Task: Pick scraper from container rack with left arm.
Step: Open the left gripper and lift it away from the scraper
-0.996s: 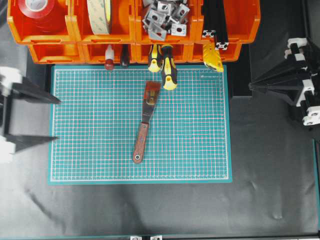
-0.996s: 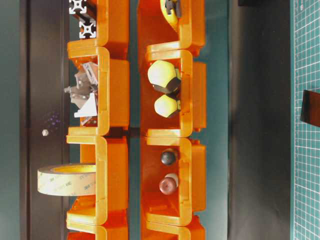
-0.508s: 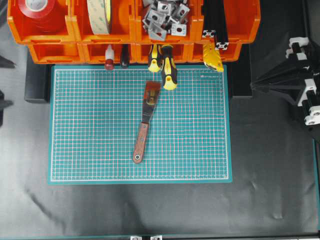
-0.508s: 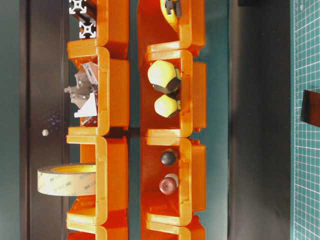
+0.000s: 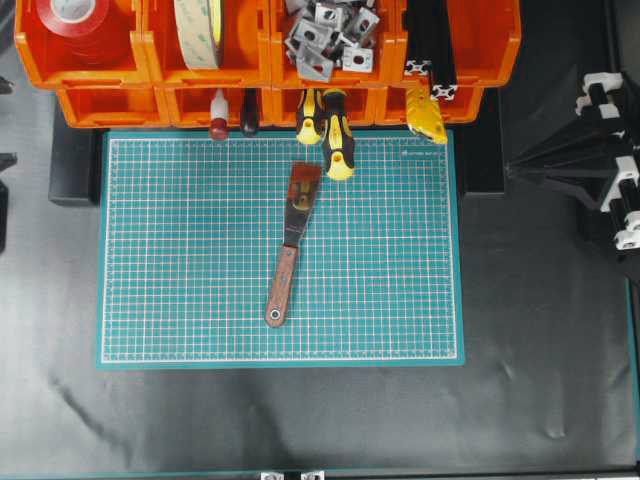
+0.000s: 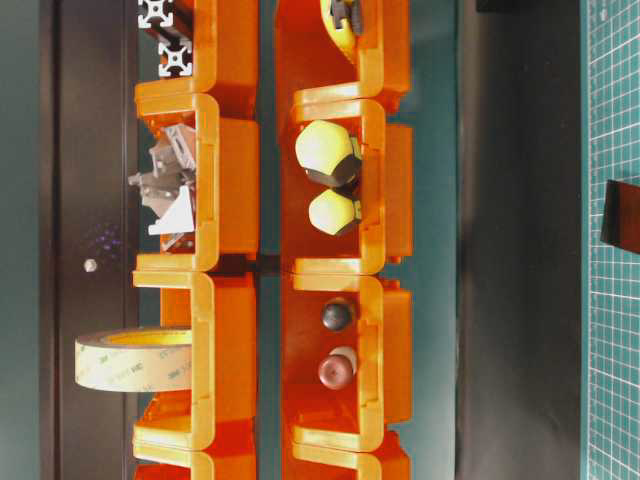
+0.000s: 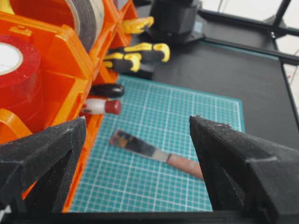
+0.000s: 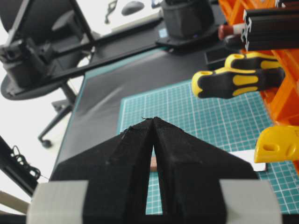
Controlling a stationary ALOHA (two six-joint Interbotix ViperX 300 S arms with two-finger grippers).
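Scraper (image 5: 288, 246) is already out of the container rack (image 5: 270, 70): it lies flat on the green cutting mat (image 5: 180, 250), blade toward the bins, ringed handle end toward you, nothing touching it. Your left end effector (image 7: 140, 154) is spread wide and empty; in the wrist view the scraper sits between the two fingers but well beyond them. Overhead shows only a sliver of that arm at the left edge, well apart from the tool. Right end effector (image 8: 153, 140) is pinched together, parked off to the right.

Looks like the pick is done and you're at release/retreat. If a regrasp is wanted, come in over the wooden handle, clear of the screwdrivers (image 5: 330, 128) near the blade.
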